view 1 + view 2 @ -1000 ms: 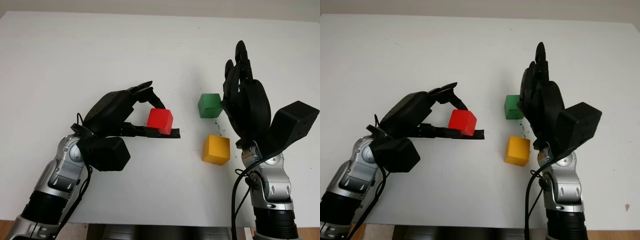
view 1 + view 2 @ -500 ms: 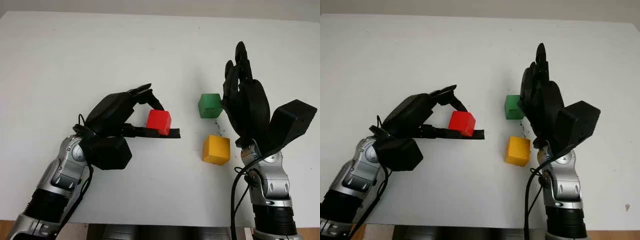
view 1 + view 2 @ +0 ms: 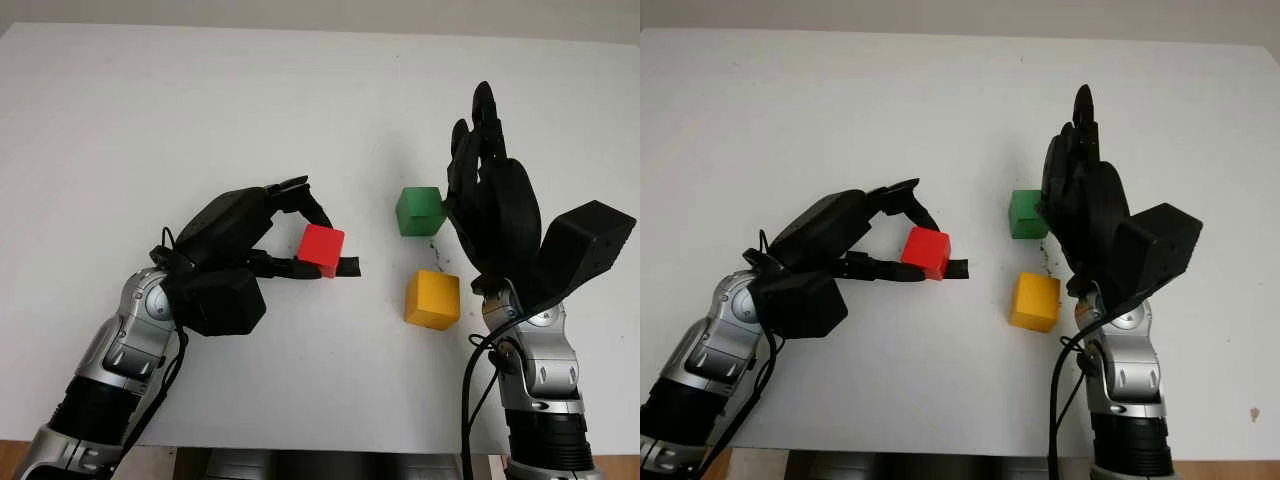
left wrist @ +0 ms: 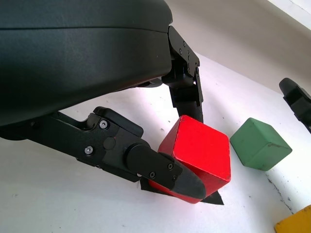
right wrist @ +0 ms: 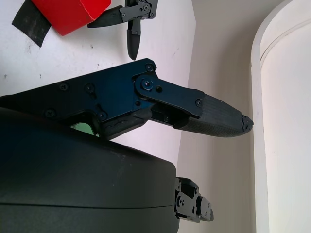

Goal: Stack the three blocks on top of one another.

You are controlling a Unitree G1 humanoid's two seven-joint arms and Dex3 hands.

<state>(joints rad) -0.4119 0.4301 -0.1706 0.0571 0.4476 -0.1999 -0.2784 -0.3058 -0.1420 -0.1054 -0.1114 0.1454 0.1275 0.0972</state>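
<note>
My left hand [image 3: 331, 246] is shut on the red block [image 3: 926, 253], one finger on its far side and the thumb [image 4: 160, 167] under its near edge. The block sits low over the white table [image 3: 150, 120], left of centre; I cannot tell whether it touches the surface. The green block [image 3: 419, 210] stands on the table to the right of the red one. The yellow block [image 3: 432, 298] lies nearer to me than the green one. My right hand [image 3: 475, 125] is open and held level, fingers pointing forward, just right of both blocks, touching neither.
The white table stretches wide to the left and the far side. Its front edge [image 3: 330, 448] runs beneath my forearms. A few dark specks mark the surface between the green and yellow blocks.
My left hand has sunk slightly toward the table with the red block still in its grasp. The right hand and the green and yellow blocks have stayed put.
</note>
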